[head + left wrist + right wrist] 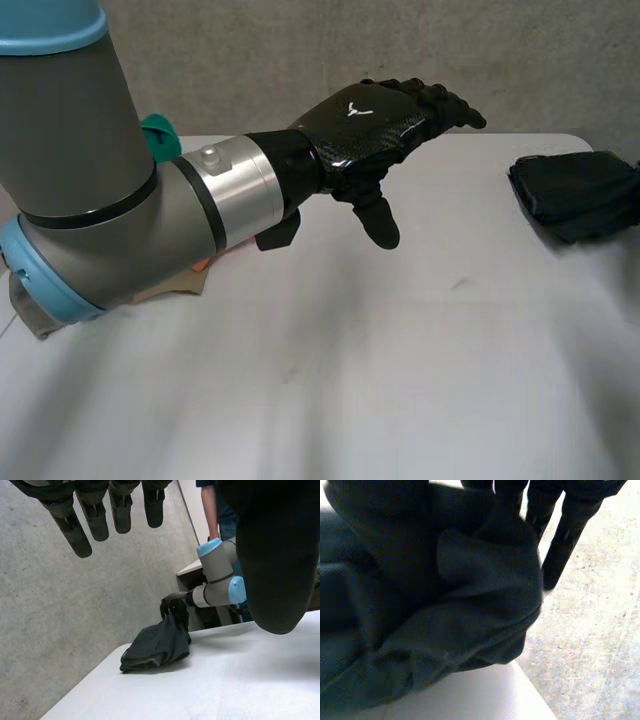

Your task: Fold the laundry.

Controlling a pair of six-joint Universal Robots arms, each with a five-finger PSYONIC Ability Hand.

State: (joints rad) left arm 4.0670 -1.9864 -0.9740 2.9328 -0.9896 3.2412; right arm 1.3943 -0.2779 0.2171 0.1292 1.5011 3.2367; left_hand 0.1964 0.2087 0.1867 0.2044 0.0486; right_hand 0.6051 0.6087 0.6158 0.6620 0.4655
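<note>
A dark cloth (578, 193) lies bunched at the table's far right corner. In the left wrist view the dark cloth (156, 649) rises in a peak to my right hand (172, 603), which pinches its top edge. In the right wrist view the dark cloth (470, 615) is gathered under the palm and runs up between the fingers (565, 535), two of which reach straight past its edge. My left hand (375, 120) hovers above the table's far middle, well apart from the cloth. It is open, with straight fingers (85, 525), and holds nothing.
The white table (400, 380) ends just beyond the cloth, against a grey concrete wall (75, 620). Behind my left arm at the table's left lie a teal item (156, 133) and tan cloth (175, 285). A person (220, 510) stands behind my right arm (220, 580).
</note>
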